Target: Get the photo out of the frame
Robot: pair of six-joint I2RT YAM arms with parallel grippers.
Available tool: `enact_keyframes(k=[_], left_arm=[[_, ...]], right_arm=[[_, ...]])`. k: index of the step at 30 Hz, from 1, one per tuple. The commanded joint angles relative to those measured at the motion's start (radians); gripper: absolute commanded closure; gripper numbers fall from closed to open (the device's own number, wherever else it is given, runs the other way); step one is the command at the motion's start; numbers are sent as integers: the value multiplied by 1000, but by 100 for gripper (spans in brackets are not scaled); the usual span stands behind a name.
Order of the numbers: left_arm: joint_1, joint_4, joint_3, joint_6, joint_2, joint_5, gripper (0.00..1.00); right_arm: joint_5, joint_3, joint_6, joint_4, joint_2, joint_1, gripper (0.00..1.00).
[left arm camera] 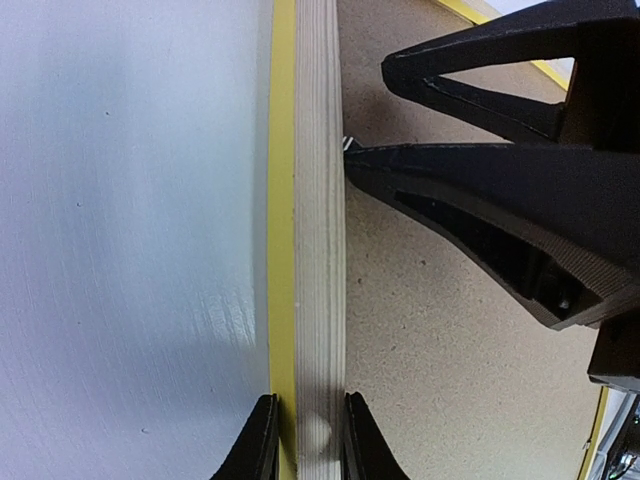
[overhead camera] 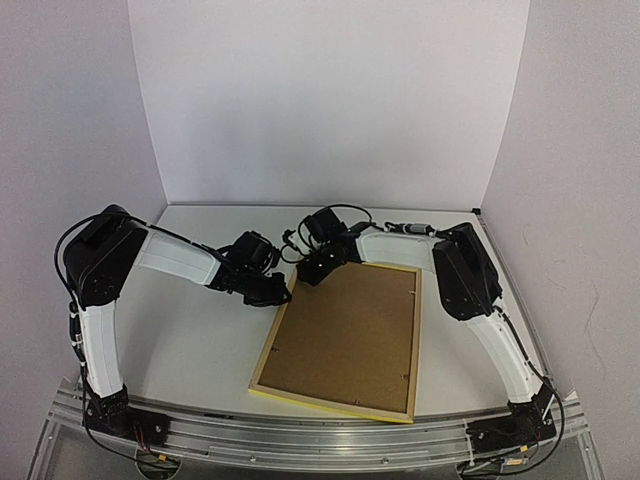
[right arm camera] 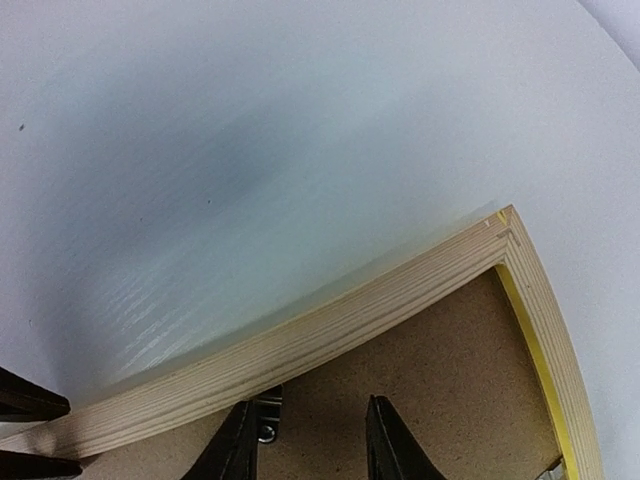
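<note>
Pinching the wooden rail of the frame (left arm camera: pixel 320 250), the left gripper (left arm camera: pixel 308 420) is closed; the right gripper (right arm camera: pixel 310 412) hovers, fingers parted, over the backing sheet (overhead camera: pixel 350 330).

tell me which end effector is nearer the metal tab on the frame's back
Right. The right end effector has one fingertip at the metal tab, over the backing. The left end effector straddles a rail of the frame farther along.

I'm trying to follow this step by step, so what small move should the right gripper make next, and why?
Probably nudge the metal tab sideways off the backing sheet. The frame lies face down, the left gripper clamps its rail, and the right gripper, open, has a fingertip at that tab.
</note>
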Motion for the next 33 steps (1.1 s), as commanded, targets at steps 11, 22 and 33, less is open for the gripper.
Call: enact_keyframes(k=[11,22,33], left_arm=[[-45,-191,-37,32,57,171,100],[-45,-195,-25,20,67,174,100],[-45,-192,-13,-39,76,167,100]], right_arm=[[79,-12,-553,37,99,-46,67],[-103,-59,-449,36,10,-91,67],[-302,-140,-162,10,-112,-59,60]])
